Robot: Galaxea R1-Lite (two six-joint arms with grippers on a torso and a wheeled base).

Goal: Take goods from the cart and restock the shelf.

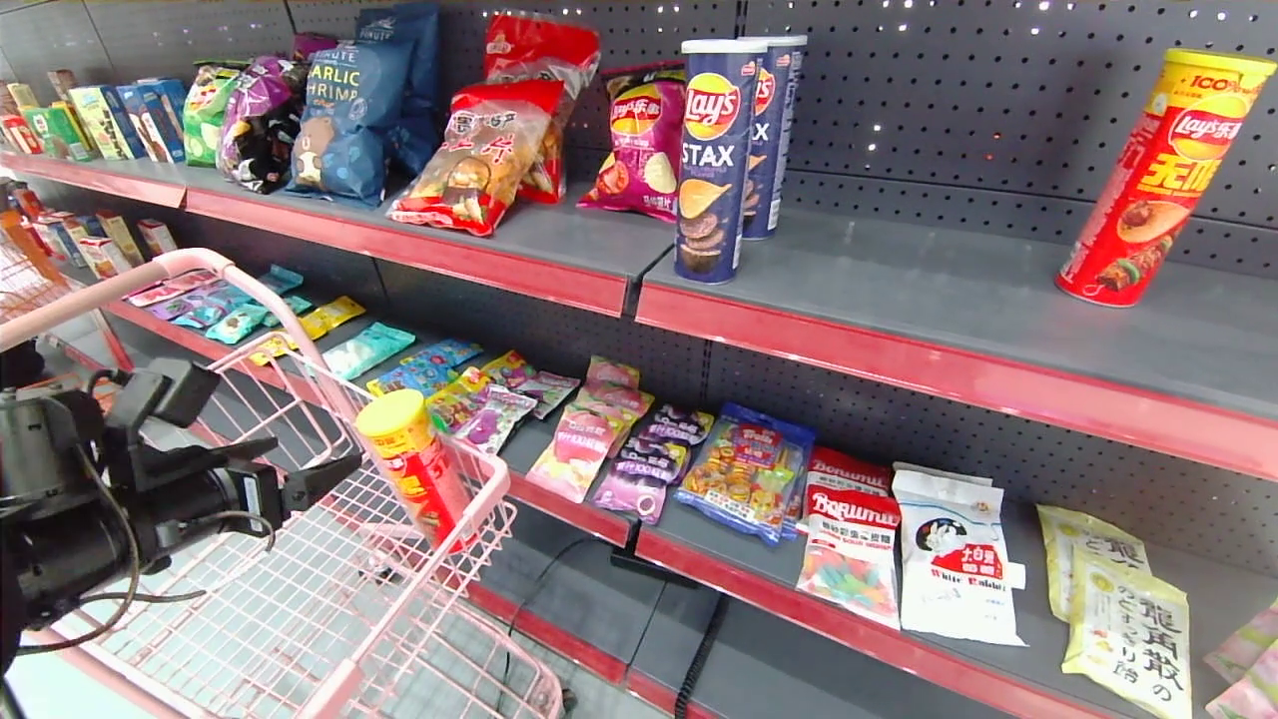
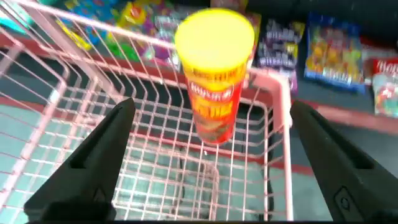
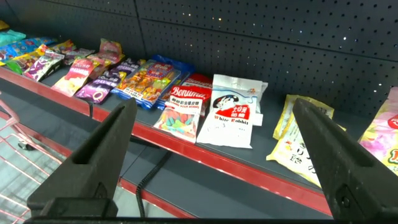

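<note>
— Where's the can (image 1: 414, 464)?
— Upright in the cart (image 1: 100, 297), lower left of the head view — left gripper (image 1: 315, 451) just beside it, jaws wide.
— Right gripper (image 3: 212, 106)?
— Wide too — facing the shelf (image 3: 249, 167).

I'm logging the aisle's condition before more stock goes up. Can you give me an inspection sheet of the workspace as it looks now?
Surface: upper shelf, grey with a red edge, bare between the blue chip cans and the red shelf can.
Job's things: chip can in the cart stands upright at the pink cart front corner.
Clutter: snack bags lean on the upper shelf; candy packets lie flat on the lower shelf.
Grippers: left gripper open, facing the carted can, not touching it; right gripper open in front of the lower shelf, holding nothing.
Cables: black cables below the lower shelf, one coiled.
Surroundings: dark pegboard wall behind.
</note>
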